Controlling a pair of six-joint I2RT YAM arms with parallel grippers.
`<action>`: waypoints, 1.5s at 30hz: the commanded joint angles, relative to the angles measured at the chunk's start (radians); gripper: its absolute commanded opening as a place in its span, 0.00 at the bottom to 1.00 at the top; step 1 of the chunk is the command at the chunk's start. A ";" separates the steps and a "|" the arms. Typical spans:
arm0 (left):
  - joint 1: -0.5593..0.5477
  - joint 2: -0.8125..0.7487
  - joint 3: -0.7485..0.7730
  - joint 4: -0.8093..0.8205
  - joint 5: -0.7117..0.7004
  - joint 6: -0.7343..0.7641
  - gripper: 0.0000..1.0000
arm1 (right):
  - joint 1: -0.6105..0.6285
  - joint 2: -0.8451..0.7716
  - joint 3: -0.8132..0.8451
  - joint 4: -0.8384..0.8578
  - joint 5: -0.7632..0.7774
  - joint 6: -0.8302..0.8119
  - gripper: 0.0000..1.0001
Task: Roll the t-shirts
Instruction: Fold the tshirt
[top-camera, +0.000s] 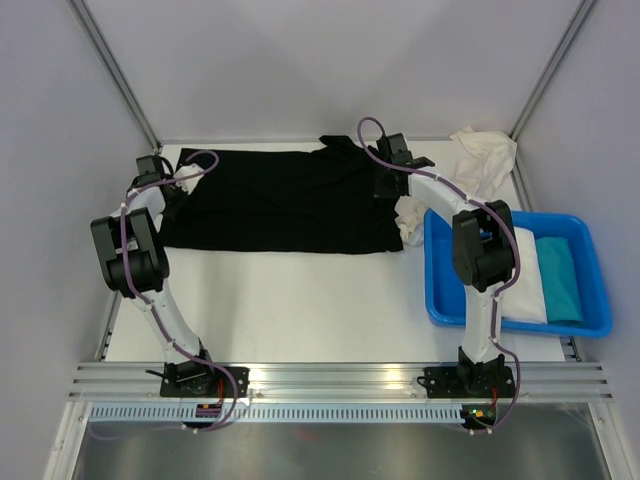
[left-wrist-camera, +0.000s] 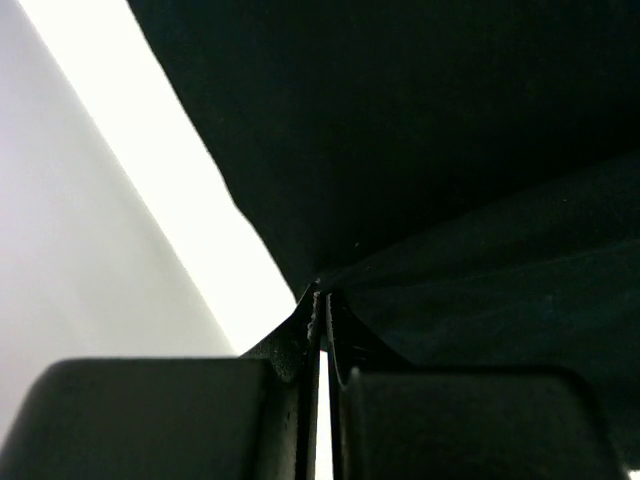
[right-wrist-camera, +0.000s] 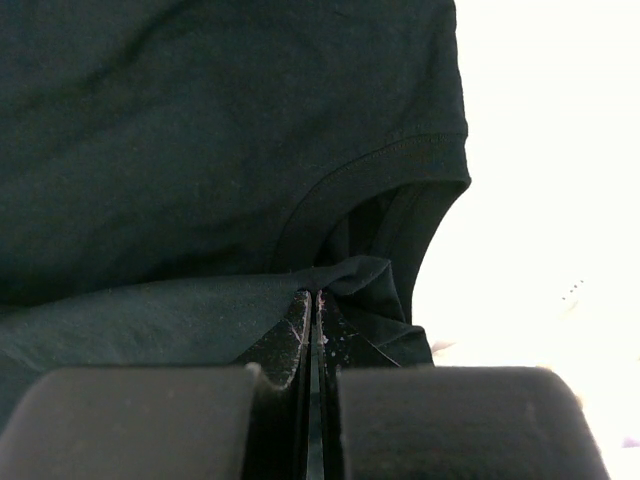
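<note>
Where the black t-shirt (top-camera: 280, 200) lies spread on the far half of the white worktop (top-camera: 300, 300), its cloth reads as a soft, matte knit. Its outline is roughly rectangular, with shallow creases. The left end effector (left-wrist-camera: 322, 300) is clamped on a thin pinch of fabric at the shirt's left edge, fingers pressed together. The right end effector (right-wrist-camera: 316, 298) is likewise clamped on a fold of black fabric at the shirt's right end, beside a stitched sleeve hem. A cream-white t-shirt (top-camera: 487, 155) sits crumpled at the far right corner. A glossy, rectangular blue plastic tub (top-camera: 590, 312) stands at the right, holding a folded white t-shirt (top-camera: 530, 275) and a folded teal t-shirt (top-camera: 562, 280) side by side.
</note>
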 joint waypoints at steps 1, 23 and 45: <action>-0.007 0.033 0.044 0.032 -0.022 -0.043 0.02 | -0.010 0.025 0.043 0.000 0.024 -0.008 0.00; -0.013 -0.210 -0.169 0.033 -0.140 -0.169 0.53 | -0.010 -0.162 0.000 -0.225 0.087 -0.077 0.44; 0.010 -0.181 -0.415 0.110 -0.161 0.310 0.51 | -0.005 -0.213 -0.362 -0.081 -0.092 -0.074 0.45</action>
